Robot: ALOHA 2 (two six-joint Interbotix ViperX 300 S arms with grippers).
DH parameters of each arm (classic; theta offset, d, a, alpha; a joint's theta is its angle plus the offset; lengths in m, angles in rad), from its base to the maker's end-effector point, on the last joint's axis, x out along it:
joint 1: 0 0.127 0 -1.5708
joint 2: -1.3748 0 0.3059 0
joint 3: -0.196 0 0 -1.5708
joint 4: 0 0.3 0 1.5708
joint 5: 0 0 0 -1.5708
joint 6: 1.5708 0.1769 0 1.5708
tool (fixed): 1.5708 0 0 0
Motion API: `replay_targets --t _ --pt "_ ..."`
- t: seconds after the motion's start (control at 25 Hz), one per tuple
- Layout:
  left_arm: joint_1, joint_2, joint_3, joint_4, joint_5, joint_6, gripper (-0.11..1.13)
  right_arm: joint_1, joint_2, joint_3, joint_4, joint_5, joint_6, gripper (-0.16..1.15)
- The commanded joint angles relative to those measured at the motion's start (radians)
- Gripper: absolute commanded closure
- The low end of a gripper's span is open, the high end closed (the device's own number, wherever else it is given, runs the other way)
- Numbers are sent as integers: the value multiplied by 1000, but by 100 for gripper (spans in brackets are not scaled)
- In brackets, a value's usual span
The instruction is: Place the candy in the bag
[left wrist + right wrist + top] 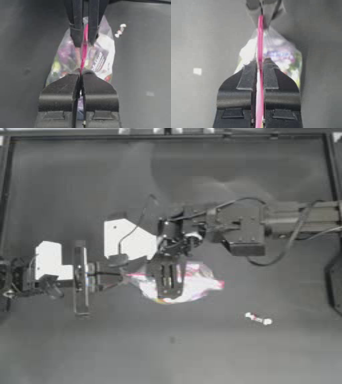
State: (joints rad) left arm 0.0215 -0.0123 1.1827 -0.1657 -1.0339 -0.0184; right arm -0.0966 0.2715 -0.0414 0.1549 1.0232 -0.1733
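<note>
Both tools pinch bag [194, 284] strip | candy [258, 318] (loose) lies slantwise

Robotics lab bench | dark matte table [80, 173] bounded by a metal frame rail [167, 135] along its far edge | two cabled robot arms, left arm [40, 275] and right arm [280, 220], reaching in from opposite sides | no household furnishings in view

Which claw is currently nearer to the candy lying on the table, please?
Right. The right claw grips the bag near its middle, closer to the candy; the left claw pinches the bag's far end.
</note>
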Motion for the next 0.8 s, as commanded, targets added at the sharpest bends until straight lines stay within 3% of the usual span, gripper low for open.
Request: replay_targets --t 0.04,0.8 --pt "2 -32 0 -2 -5 0 68 2 -64 17 0 9 6 72" --pt "0 -26 -8 -2 -5 -2 68 2 -187 167 -20 -37 75 72"
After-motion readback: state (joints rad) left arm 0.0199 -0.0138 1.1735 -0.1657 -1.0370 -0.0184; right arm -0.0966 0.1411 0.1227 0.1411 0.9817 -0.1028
